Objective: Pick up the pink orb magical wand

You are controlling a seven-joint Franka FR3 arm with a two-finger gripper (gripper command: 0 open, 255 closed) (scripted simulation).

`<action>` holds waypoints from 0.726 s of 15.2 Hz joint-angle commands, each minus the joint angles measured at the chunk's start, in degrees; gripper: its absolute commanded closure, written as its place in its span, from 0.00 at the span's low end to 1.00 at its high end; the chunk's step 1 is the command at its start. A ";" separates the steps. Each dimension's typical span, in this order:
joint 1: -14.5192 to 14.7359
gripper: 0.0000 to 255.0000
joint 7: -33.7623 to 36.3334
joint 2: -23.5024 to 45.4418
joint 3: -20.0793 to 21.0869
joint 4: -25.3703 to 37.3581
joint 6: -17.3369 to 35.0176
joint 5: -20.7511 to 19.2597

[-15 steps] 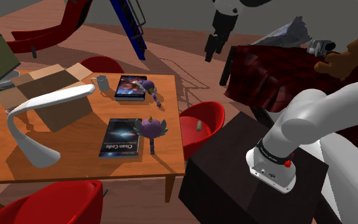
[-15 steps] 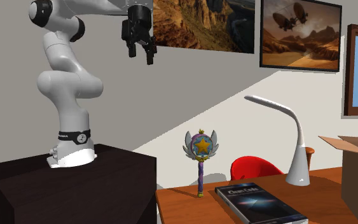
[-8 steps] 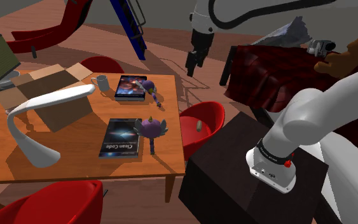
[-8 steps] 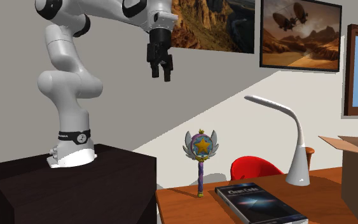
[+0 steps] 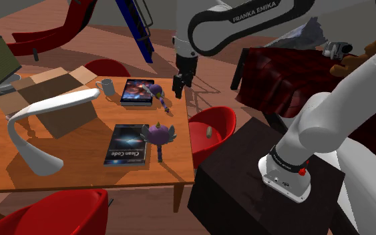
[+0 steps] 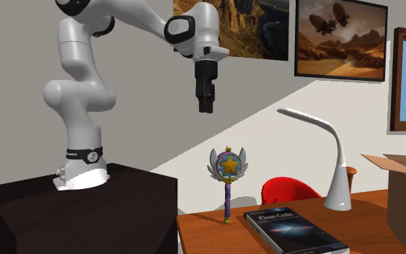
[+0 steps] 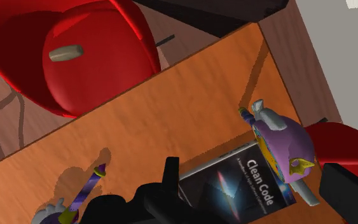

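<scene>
Wrist view: pink-headed winged wand beside flat dark book

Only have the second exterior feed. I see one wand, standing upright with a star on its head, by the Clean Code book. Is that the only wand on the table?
Observer: No. In the shoulder view a second wand lies flat on the table, beside another book.
Operator: Gripper relative to that one?
Observer: The gripper shows just to the shoulder view's right of it, not touching it.
Operator: Open or shut?
Observer: Open. In the wrist view its fingers stand apart, holding nothing.
</scene>
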 commanded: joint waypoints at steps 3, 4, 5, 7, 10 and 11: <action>1.39 0.00 1.36 7.54 2.09 3.33 3.14 -0.61; 1.78 0.00 1.78 9.43 2.58 4.22 3.86 -0.88; 2.19 0.00 2.21 11.33 3.05 5.15 4.54 -1.18; 3.07 0.00 3.09 15.17 3.90 7.18 5.78 -1.92; 4.54 0.00 4.45 20.99 4.96 10.58 7.28 -3.27; 5.10 0.00 4.90 22.94 5.23 11.82 7.69 -3.76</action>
